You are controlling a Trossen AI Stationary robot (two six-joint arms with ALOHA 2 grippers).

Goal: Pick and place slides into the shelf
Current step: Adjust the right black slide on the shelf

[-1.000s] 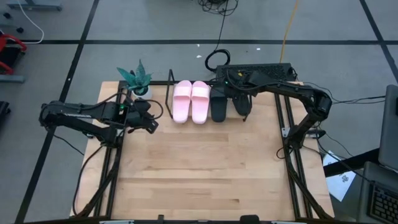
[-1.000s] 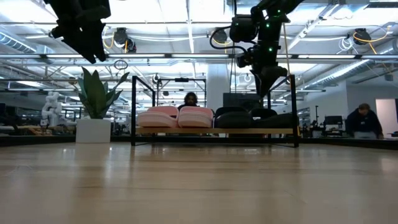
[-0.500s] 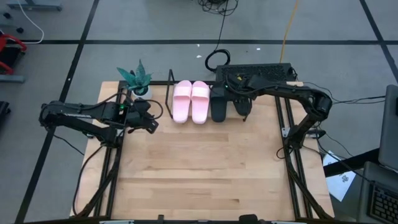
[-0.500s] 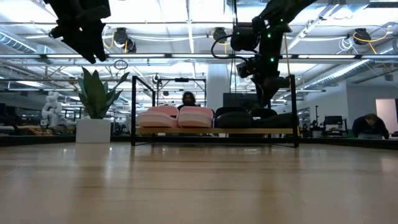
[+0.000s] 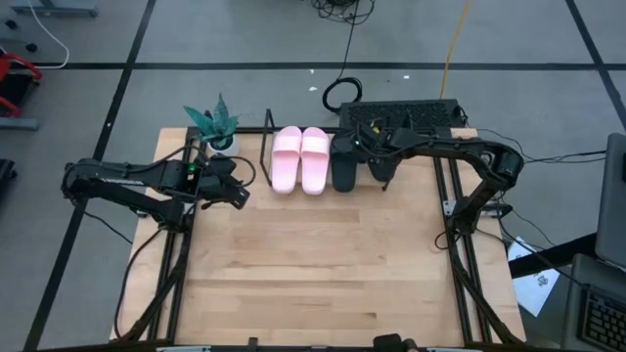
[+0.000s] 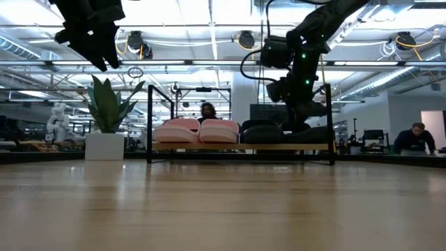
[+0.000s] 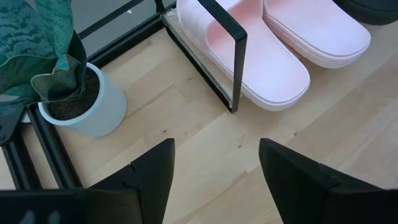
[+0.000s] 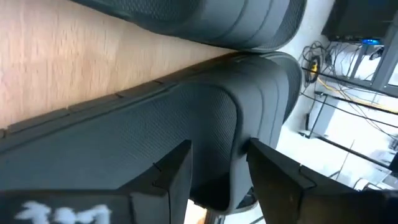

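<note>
I see all four slides on the shelf (image 5: 266,147): the pink pair (image 5: 301,159) by its plant-side end frame, one black slide (image 5: 343,164) beside them. My right gripper (image 5: 383,168) is part open at the strap of the outermost black slide (image 5: 381,166). My left gripper (image 5: 242,186) hovers open beside the shelf, near the potted plant (image 5: 213,124).

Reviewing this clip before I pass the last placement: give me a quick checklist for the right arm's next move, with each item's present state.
1. Pink slides on the shelf: ok.
2. First black slide on shelf: ok.
3. Second black slide fully seated: cannot tell.
4. Right gripper clear of it: not ok, its fingers straddle the strap.
5. Left gripper open, parked near the potted plant: ok.
</note>
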